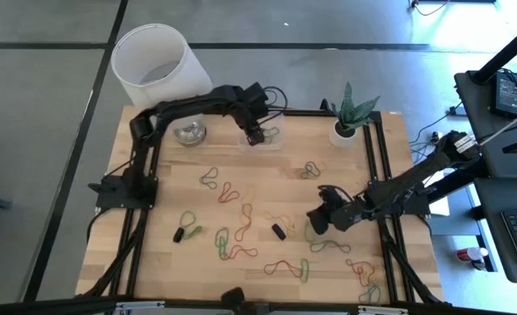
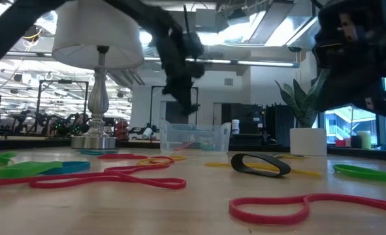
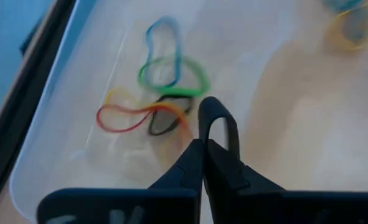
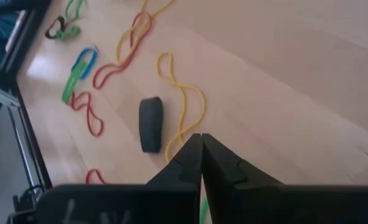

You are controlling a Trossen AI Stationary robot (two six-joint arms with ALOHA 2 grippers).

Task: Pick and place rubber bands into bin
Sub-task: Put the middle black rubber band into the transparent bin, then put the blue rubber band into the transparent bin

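Observation:
The clear bin [image 1: 272, 141] sits at the table's far edge, with blue, green, red and black rubber bands [image 3: 171, 71] lying inside it. My left gripper [image 1: 255, 136] hovers over the bin, shut on a black rubber band [image 3: 218, 121]. Many more bands lie loose across the wood [image 1: 241, 214]. My right gripper [image 1: 318, 220] is shut above the table's right half. It is close to a yellow band [image 4: 187, 102] and a flat black band [image 4: 150, 124]. A sliver of green [image 4: 203, 210] shows through the gap at the fingers' base. My left gripper pinches the black rubber band between its two fingers [image 3: 190, 165] at one end of the loop. The free part of the loop [image 3: 224, 118] sticks out past the fingertips. It is lifted clear, over the bin's floor [image 3: 109, 158].
A lamp with a big white shade [image 1: 153, 61] and a metal base [image 1: 188, 133] stands left of the bin. A white plant pot [image 1: 345, 131] stands to the bin's right. In the low view a black band [image 2: 261, 164] and red bands [image 2: 108, 177] lie on the near wood.

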